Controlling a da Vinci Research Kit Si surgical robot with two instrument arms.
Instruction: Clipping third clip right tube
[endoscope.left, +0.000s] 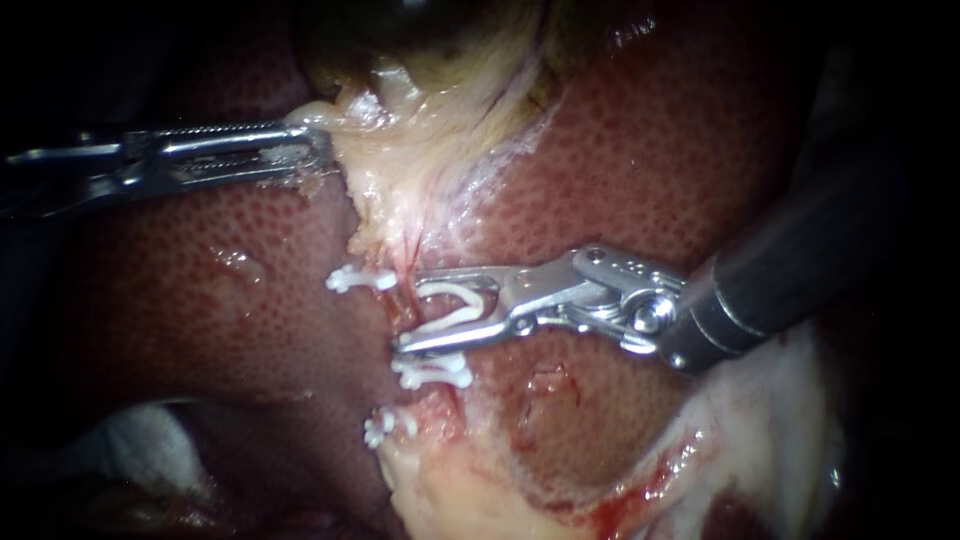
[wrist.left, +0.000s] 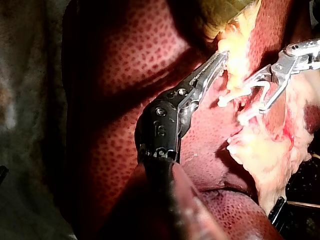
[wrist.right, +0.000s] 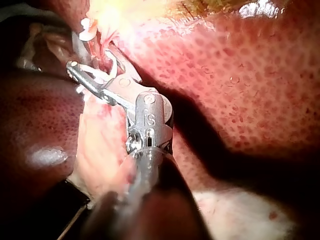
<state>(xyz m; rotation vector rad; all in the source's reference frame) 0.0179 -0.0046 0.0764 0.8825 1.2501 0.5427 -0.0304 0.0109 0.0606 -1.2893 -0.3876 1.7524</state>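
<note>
held clip (endoscope.left: 450, 320) at tube (endoscope.left: 403, 298) between placed clips (endoscope.left: 435, 372)

Counted two instruments: left instrument (endoscope.left: 318, 150), right instrument (endoscope.left: 412, 310). Found six white clips: upper clip (endoscope.left: 360, 278), two middle clips (endoscope.left: 435, 372), two lower clips (endoscope.left: 385, 425), plus a loaded clip (endoscope.left: 452, 305) between jaws. Saw one liver (endoscope.left: 650, 170), one gallbladder (endoscope.left: 400, 40).

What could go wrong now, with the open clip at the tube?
1. The open clip in the right instrument sits close to the middle clips; closing here might catch them.
2. The tube seems only partly inside the open clip, so it may close incompletely.
3. The left instrument holds pale tissue taut; a slip could shift the tube.
</note>
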